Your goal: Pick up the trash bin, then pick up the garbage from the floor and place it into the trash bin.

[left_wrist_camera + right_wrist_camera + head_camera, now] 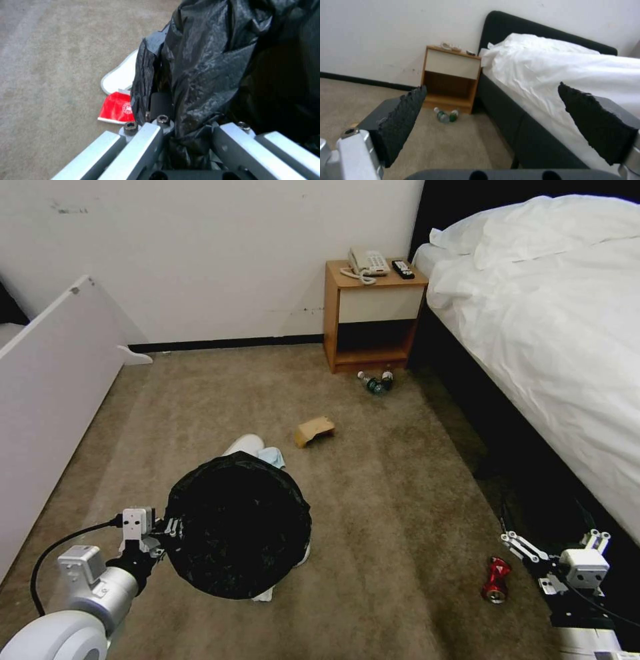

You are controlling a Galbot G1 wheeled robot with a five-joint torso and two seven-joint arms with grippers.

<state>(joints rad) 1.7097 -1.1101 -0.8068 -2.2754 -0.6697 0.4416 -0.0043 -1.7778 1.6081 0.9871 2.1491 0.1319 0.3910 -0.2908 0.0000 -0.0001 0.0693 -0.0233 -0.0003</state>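
One trash bin (238, 525), lined with a crinkly black bag, hangs above the carpet (387, 500) at the near left, held by the left gripper (162, 530), whose jaws are clamped on the bag-covered rim; the left wrist view shows the black plastic pinched between the silver fingers (140, 147). The bin's inside is dark, and I cannot tell whether anything lies in it.

The garbage is scattered on the floor. Two plastic bottles (375, 381) lie side by side at the foot of the wooden nightstand (373, 313), far right. One brown cardboard piece (314, 430) lies mid-floor, beyond the bin. One white slipper (244, 445) and one light-blue cloth (272, 455) peek out just past the bin's far edge, and a bit of white shows under its near edge. In the left wrist view, one red packet (116, 108) rests on the carpet, touching a white slipper sole (122, 73) beside the bag. One red object (495, 579) lies at the near right, just beside the right gripper (533, 553).

The right gripper hovers low near the bed (553, 313), its jaws spread wide and holding nothing.
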